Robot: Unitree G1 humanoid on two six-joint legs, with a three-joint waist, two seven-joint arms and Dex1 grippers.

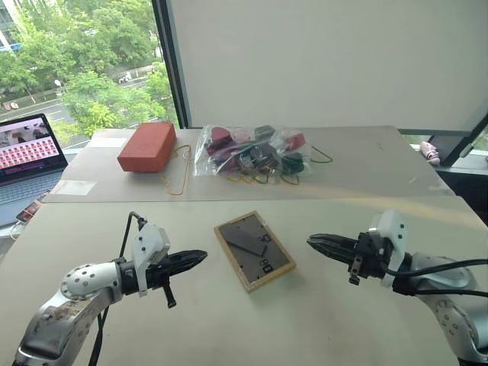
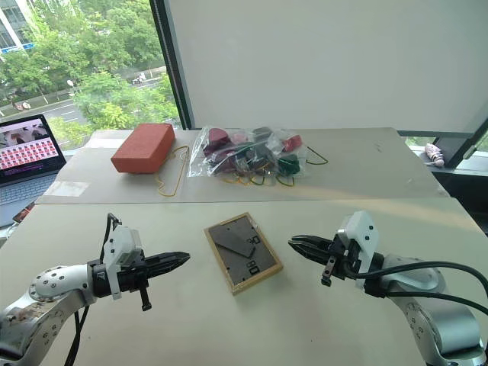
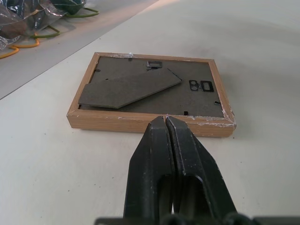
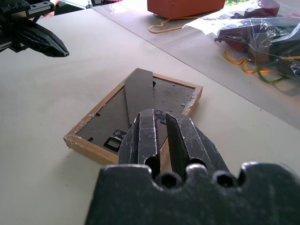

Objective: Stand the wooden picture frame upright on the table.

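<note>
Heads up, your wooden picture frame (image 1: 254, 251) is lying flat, face down, around the middle of the table (image 1: 320, 320), a bit toward the near edge, turned at an angle so no side runs parallel to that edge. The dark backing is up and the fold-out stand (image 3: 129, 87) is lying almost flush against it.

The left gripper is pinched shut and the right one is slightly open, with nothing in either. The left gripper (image 1: 200, 257) hovers just off one side of the frame, the right gripper (image 1: 313, 242) off the opposite side, both pointing inward at it, neither touching.

Handling-wise I'd guess it's light and stiff, so it'll probably skate on that smooth top if you poke it from one side only. The wood border looks chipped at the corners, and if there's glass on the front, don't let it flop. Best bet is opening up and pinching the light wood border on a long side, since it's the only thick bit sticking up. The stand flap looks thin and hinged, so I'd swing it out gently rather than lift by it.
</note>
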